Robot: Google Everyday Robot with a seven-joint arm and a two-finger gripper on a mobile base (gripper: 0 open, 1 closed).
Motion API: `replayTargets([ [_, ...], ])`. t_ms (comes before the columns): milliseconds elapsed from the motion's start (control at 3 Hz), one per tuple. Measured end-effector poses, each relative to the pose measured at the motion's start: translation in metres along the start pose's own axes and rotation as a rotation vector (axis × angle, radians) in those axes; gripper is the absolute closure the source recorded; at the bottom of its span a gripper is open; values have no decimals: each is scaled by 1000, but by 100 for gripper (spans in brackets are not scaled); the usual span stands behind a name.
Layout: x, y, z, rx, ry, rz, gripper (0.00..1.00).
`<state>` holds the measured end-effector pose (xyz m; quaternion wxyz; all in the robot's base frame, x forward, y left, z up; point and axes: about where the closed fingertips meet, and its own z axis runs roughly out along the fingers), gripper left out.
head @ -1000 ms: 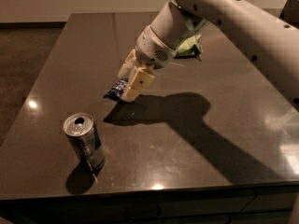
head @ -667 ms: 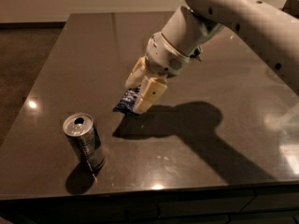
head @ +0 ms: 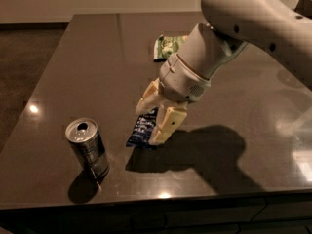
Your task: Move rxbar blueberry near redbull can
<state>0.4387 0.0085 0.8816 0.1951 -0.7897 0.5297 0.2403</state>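
Note:
The redbull can stands upright near the table's front left, its silver top showing the pull-tab hole. My gripper hangs just right of the can, its cream fingers opening around the rxbar blueberry, a dark-blue wrapper with white lettering. The bar hangs tilted, its lower end at or just above the tabletop, about a can's width from the can.
A green crinkly snack bag lies at the back of the dark table, partly behind my arm. The table's front edge runs just below the can. The arm's shadow falls to the right of the gripper.
My gripper has carried the rxbar blueberry toward the front of the table, staying just right of the redbull can. The can has not moved.

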Motion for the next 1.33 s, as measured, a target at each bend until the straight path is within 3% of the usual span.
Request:
replayTargets([
  [333,-12,22,11,-27,10,-26,43],
  [1000,-18,32,21,-53,18,-37,0],
  [1333,-18,32,21,-53,18,-37,0],
])
